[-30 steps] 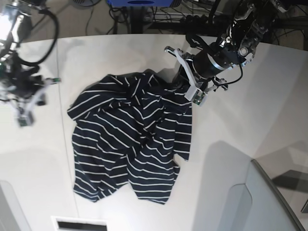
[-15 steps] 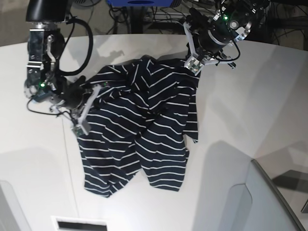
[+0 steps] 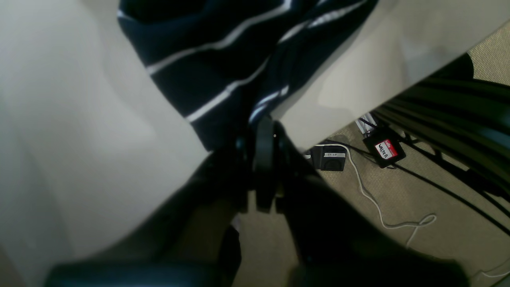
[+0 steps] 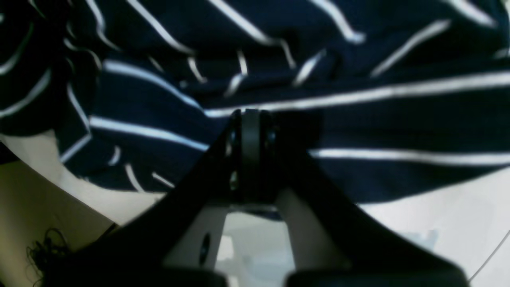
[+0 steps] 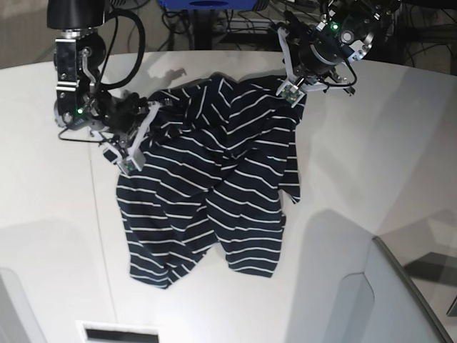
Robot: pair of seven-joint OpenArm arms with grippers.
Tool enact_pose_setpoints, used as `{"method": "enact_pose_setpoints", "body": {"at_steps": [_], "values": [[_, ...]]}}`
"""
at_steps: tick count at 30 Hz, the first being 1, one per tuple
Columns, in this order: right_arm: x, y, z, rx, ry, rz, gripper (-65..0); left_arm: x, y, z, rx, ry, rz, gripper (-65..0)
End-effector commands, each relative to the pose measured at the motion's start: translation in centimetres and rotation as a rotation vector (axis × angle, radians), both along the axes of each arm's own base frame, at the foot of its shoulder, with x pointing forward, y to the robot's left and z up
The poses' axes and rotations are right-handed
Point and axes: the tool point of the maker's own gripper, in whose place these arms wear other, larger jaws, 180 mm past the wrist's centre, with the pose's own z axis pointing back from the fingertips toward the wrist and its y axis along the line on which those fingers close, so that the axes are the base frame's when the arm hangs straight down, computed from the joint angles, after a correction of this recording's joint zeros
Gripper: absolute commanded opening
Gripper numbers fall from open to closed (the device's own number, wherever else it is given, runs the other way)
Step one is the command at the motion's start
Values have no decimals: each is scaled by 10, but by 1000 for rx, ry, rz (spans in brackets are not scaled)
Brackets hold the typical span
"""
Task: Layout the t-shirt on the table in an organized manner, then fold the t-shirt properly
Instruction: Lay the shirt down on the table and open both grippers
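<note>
In the left wrist view, the left gripper (image 3: 263, 131) was seen at a corner of the t-shirt (image 3: 223, 59), close to the edge of the table (image 3: 79, 131). Its fingers appeared pinched on the hem, though in the dark, blurred picture it could not be told whether the cloth was gripped or already let go. Cables and beige carpet were seen below the table edge.

In the right wrist view, the right gripper (image 4: 250, 119) was clenched on a bunched fold of the shirt, thin white stripes running across soft navy cloth.

In the base view, the shirt (image 5: 214, 193) was spread crumpled over the far middle of the smooth white table (image 5: 371, 179), stretched between the right gripper (image 5: 136, 139) and the left gripper (image 5: 294, 84). The garment was judged light, limp and quick to wrinkle, so it would sag wherever unsupported. It would best be taken at the shoulder seams or hem corners and drawn taut.
</note>
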Motion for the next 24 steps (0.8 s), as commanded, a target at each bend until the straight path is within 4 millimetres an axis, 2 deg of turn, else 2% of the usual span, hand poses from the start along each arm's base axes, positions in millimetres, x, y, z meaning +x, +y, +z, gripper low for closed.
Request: {"method": "enact_pose_setpoints", "body": {"at_steps": [1,4,5,7,9,13,20,24], "values": [[10,-5,9,2,-39,-5,-644,0,3,4,9,-4,3,-439],[11,-14,8,-18,-41,-5,-644,-5,6,2,25,26,9,-196],[11,-15,8,-21,-41,-4,-644,-5,7,2,28,28,9,-132],[11,-24,7,-38,-41,-4,-644,-6,10,2,34,32,14,-51],[9,-27,5,-46,-34,-3,-644,-10,11,1,35,40,17,-43],[2,-32,-4,-50,-1,-8,-644,-6,6,8,16,18,12,-43],[4,-83,-13,-96,3,-104,-644,24,2,24,-1,-65,14,-43],[6,-109,-16,-124,7,-138,-644,43,6,34,-38,-99,71,-43]]}}
